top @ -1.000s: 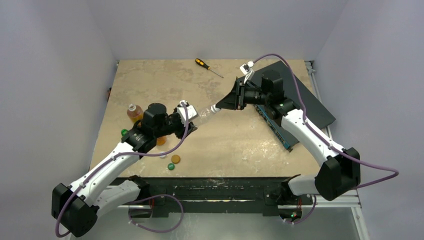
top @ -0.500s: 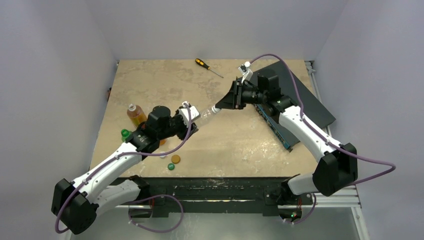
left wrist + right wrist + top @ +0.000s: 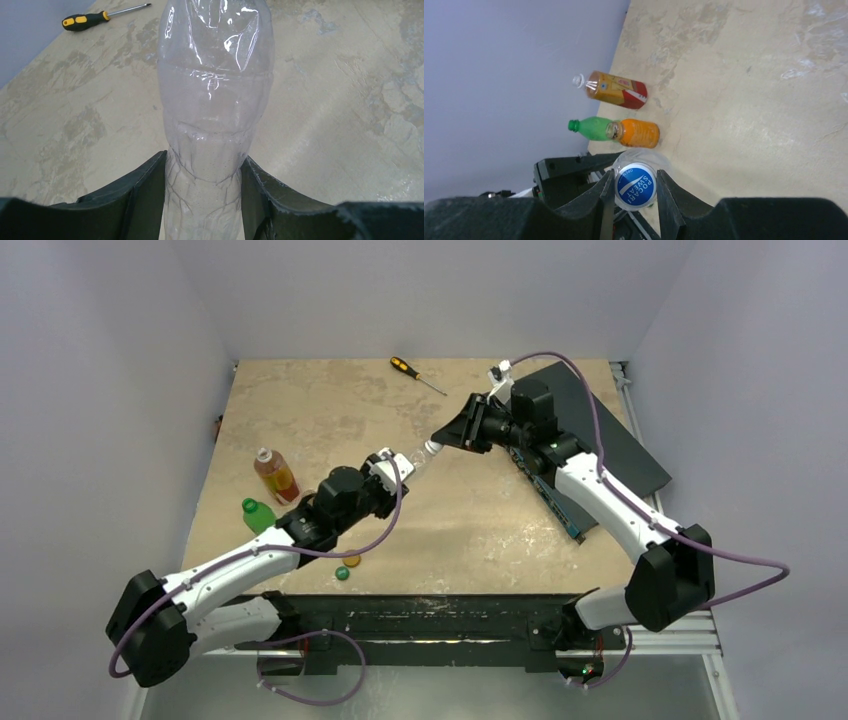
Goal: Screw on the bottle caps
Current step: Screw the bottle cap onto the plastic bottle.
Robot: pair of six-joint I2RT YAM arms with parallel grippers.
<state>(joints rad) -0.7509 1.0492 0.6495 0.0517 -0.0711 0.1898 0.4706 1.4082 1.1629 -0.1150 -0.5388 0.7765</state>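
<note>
Clear bottle: [image 3: 408,462] held off the counter [image 3: 480,525] at the centre of the top view, slanted, with its neck toward the upper right.
Left fingers: [image 3: 140,195] pinching the clear bottle's lower body from both sides, at the bottom of the left wrist view.
Right fingers: [image 3: 599,200] pressed on either side of the blue cap [image 3: 636,186], low in the right wrist view.
Blue cap: sits at the clear bottle's neck end; how far it is threaded on cannot be told.
Other bottles: amber [image 3: 614,90], green [image 3: 591,128] and orange [image 3: 636,133] stand near the counter's left edge, the green and orange just beside each other.
Loose caps: an orange cap [image 3: 352,561] and a green cap [image 3: 342,573] lie side by side at the counter's lower edge.
Screwdriver: [image 3: 415,372] lies at the top centre of the counter, well apart from both arms.
</note>
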